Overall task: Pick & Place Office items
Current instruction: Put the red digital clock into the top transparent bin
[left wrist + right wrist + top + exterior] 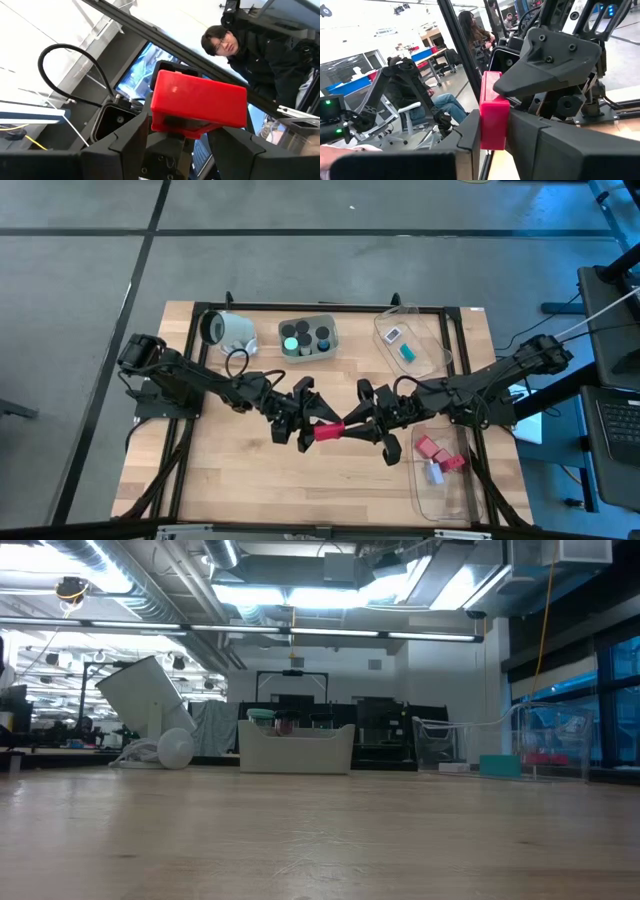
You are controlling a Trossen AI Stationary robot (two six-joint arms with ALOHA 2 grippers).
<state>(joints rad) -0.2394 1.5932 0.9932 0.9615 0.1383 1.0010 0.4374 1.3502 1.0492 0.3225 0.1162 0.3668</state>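
A red block [329, 430] hangs over the middle of the table between my two grippers. My left gripper [306, 423] comes at it from the table's left and my right gripper [362, 423] from the right; the right is shut on it and the left is opening. In the left wrist view the red block [198, 102] stands between my fingers, and the right wrist view shows the same block [493, 112]. Neither the grippers nor the block appear in the low view. More red blocks [438, 452] lie in a clear tray [436, 495]. Black caps and a green round one [291, 343] sit in a grey tray [330, 327]. My left gripper is letting go of the red block's left end [165, 125] between its two fingers, level, from the table's left. The block is lifted clear of the table. My right gripper pinches the block's right end [493, 135] between its two fingers [470, 137], level, from the table's right. The block is lifted clear.
A white cup [228, 330] lies on its side at the far left. A second clear tray [432, 332] at the far right holds a pale rectangle [392, 334] and a teal one [407, 352]. People sit beyond the table. Bare wood spans the near middle.
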